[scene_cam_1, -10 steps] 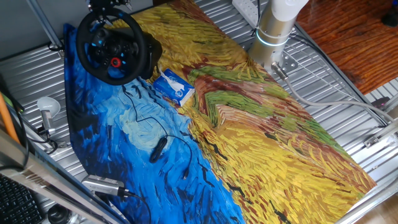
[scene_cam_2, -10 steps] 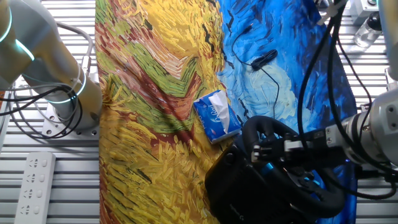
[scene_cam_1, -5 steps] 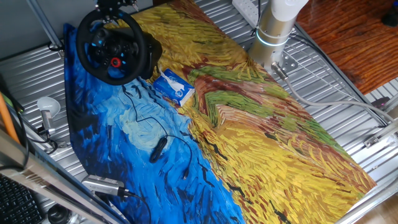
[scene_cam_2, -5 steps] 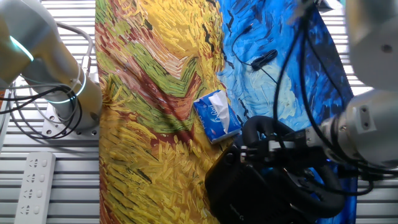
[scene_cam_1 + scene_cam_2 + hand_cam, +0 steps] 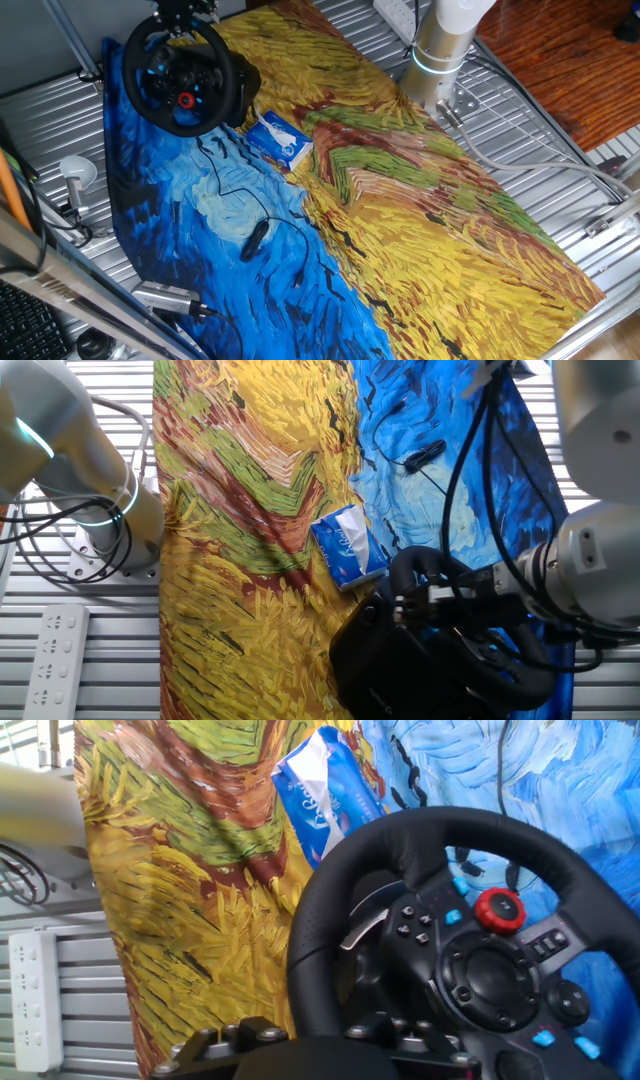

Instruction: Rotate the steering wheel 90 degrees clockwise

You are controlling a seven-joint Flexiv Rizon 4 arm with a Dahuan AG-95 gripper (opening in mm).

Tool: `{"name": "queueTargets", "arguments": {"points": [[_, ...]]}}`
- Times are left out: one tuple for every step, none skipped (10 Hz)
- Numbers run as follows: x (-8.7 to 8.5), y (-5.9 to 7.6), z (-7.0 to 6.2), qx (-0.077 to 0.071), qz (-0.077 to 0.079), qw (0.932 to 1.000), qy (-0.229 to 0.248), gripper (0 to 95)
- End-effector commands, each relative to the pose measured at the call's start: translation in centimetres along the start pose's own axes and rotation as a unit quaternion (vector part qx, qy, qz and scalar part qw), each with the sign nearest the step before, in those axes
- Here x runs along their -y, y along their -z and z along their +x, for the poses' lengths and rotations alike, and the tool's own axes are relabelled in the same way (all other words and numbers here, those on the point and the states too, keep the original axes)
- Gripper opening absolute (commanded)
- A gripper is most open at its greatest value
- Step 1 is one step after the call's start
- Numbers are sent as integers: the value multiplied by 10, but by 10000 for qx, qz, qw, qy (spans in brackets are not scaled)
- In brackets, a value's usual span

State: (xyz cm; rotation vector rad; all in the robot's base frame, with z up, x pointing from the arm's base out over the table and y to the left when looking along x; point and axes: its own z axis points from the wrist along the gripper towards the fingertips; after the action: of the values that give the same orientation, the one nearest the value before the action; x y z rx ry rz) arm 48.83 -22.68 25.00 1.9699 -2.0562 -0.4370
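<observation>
Hand (image 5: 412, 600) shifted slightly along steering wheel (image 5: 180, 78) rim since earlier.

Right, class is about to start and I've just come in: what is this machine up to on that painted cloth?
A robot arm has brought its gripper to the top of the rim of a black steering wheel, which stands on a cloth printed like a painting. Whether the fingers have closed on the rim cannot be told from these views. A small blue-white box lies beside the wheel on the cloth, untouched, and a thin black cable trails across the blue part.
</observation>
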Motion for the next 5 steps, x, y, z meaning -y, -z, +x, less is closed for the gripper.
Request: {"name": "queueTargets", "arguments": {"points": [[0, 0, 0, -10, 30, 10000, 63, 190], [1, -1, -1, -39, 77, 9999, 86, 190], [3, -3, -3, -30, 70, 9999, 84, 190], [3, -3, -3, -37, 12, 10000, 17, 190], [2, -2, -4, -33, -3, 10000, -1, 190]]}}
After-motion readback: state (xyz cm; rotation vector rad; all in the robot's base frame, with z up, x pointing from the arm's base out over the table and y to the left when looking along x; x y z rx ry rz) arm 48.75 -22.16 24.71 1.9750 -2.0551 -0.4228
